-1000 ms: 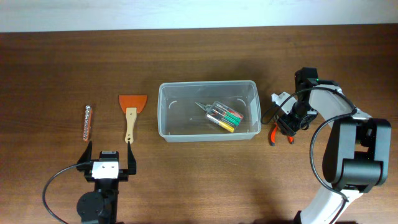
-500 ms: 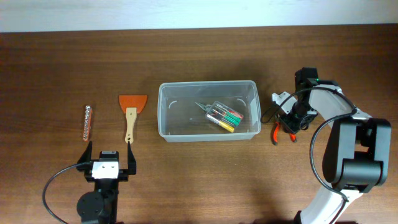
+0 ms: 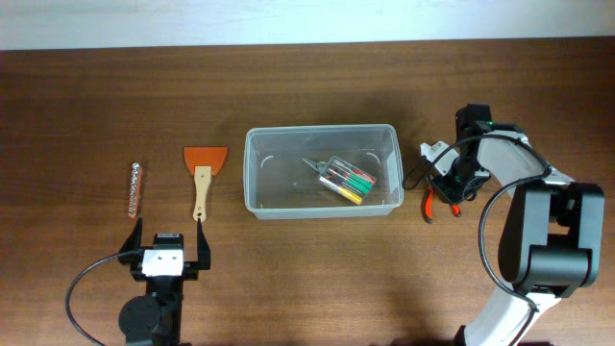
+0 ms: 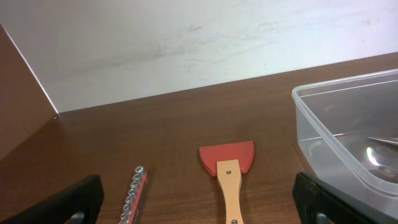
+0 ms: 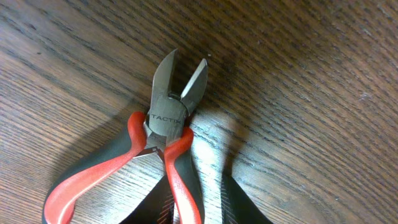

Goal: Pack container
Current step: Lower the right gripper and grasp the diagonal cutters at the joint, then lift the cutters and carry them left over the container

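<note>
The wooden table (image 3: 307,279) had a dark, grained surface.

1. Bit strip (image 3: 135,189): a narrow red bar carrying a row of small metal tips. It lay lengthwise at the far left.
2. Scraper (image 3: 203,178): a flat orange trapezoid blade riveted to a pale wooden handle. It lay at 3 o'clock of the bit strip, blade toward 12 o'clock and handle toward 6 o'clock.
3. Left gripper (image 3: 167,236): it sat at 6 o'clock of the strip and the scraper. Its black fingers were spread fully and the claw was released, grasping nothing.
4. Container (image 3: 252,173): a clear plastic rectangle with rounded corners and a raised rim. It stood at the middle of the table, at 3 o'clock of the scraper and apart from it.
5. Screwdriver set (image 3: 347,180): a clear case with green, red and yellow handles. It lay tilted inside the container, toward its 3 o'clock end.
6. Cutters (image 3: 428,207): short grey steel blades slightly parted, with curved red-and-black handles. They lay flat on the table just beside the container at 3 o'clock, outside it.
7. Right gripper (image 3: 448,197): it was positioned low over the cutter handles. One red handle ran beneath the wrist camera. The pictures did not show whether the claw was clenched on it.
</note>
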`<state>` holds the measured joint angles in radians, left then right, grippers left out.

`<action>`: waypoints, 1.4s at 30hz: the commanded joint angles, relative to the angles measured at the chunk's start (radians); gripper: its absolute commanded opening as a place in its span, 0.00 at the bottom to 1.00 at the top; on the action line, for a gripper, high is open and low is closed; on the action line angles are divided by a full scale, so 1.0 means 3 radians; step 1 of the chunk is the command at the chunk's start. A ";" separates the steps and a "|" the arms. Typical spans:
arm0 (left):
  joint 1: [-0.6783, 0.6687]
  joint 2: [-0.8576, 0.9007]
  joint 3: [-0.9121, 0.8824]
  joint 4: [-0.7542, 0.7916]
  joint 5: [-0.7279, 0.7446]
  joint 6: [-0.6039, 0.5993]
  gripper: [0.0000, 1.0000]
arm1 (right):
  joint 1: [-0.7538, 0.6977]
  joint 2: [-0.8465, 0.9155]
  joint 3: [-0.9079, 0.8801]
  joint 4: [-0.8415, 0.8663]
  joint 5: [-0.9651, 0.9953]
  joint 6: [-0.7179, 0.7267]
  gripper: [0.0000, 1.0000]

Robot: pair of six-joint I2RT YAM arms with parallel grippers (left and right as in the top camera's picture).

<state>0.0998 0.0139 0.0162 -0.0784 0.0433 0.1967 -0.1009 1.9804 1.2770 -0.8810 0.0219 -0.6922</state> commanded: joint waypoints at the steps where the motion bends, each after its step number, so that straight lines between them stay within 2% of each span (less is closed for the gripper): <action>1: 0.0018 -0.0020 -0.0024 0.0000 -0.0023 -0.0029 0.99 | 0.0034 0.0079 -0.0086 -0.0001 -0.0134 0.0008 0.23; 6: 0.0018 -0.0020 -0.0024 0.0000 -0.0023 -0.0029 0.99 | 0.0034 0.0079 -0.0086 -0.0001 -0.0134 0.0008 0.18; 18: 0.0018 -0.0020 -0.0024 0.0000 -0.0023 -0.0029 0.99 | 0.0034 0.0078 0.0028 -0.0017 -0.0132 0.0070 0.18; 22: 0.0018 -0.0020 -0.0024 0.0000 -0.0023 -0.0029 0.99 | 0.0034 0.0078 0.0088 -0.0045 -0.0131 0.0070 0.10; 33: 0.0018 -0.0020 -0.0024 0.0000 -0.0023 -0.0029 0.99 | 0.0034 0.0078 0.0131 -0.0065 -0.0132 0.0134 0.07; 36: 0.0018 -0.0020 -0.0024 0.0000 -0.0023 -0.0029 0.99 | 0.0034 0.0078 0.0216 -0.0093 -0.0132 0.0195 0.04; 42: 0.0018 -0.0020 -0.0024 0.0000 -0.0023 -0.0029 0.99 | 0.0033 0.0078 0.0526 -0.0267 -0.0127 0.0196 0.04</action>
<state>0.0998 0.0139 0.0162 -0.0784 0.0433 0.1967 -0.1009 1.9984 1.3674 -0.9398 -0.0010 -0.6476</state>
